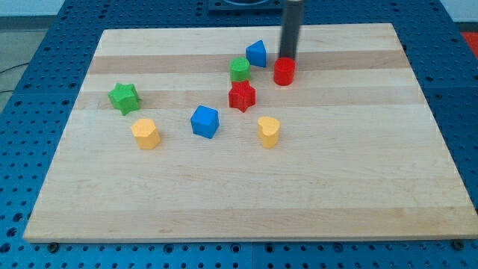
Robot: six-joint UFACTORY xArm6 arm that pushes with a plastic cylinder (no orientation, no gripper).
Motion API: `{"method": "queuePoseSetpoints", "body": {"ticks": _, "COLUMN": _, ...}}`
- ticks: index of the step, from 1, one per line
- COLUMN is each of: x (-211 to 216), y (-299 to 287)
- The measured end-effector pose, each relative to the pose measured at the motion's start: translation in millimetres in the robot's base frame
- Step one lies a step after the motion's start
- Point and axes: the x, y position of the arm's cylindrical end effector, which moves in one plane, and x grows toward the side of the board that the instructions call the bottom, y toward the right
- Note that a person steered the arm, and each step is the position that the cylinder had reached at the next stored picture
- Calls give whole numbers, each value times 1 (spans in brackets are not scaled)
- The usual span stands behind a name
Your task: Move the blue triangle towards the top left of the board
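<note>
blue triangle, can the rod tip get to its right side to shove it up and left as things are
Probably yes. My tip sits just right of the blue triangle with bare board between; the red cylinder lies just below the tip, the green block below-left of the triangle.

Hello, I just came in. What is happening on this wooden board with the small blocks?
A robot arm with a dark rod is pushing blocks on the board. My tip stands near the view's top, just above the red cylinder and to the right of the blue triangle, with a small gap between them. The triangle should go to the top left; it sits beside the green cylinder, top centre. Other blocks lie scattered lower on the board.
</note>
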Motion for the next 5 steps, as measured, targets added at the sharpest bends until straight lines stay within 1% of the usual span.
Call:
{"method": "queuePoseSetpoints", "body": {"ticks": 2, "x": -4, "y": -71}}
{"method": "queuePoseSetpoints", "body": {"ticks": 3, "x": -6, "y": -136}}
{"method": "queuePoseSetpoints", "body": {"ticks": 4, "x": -6, "y": -79}}
{"method": "queuePoseSetpoints", "body": {"ticks": 5, "x": -20, "y": -21}}
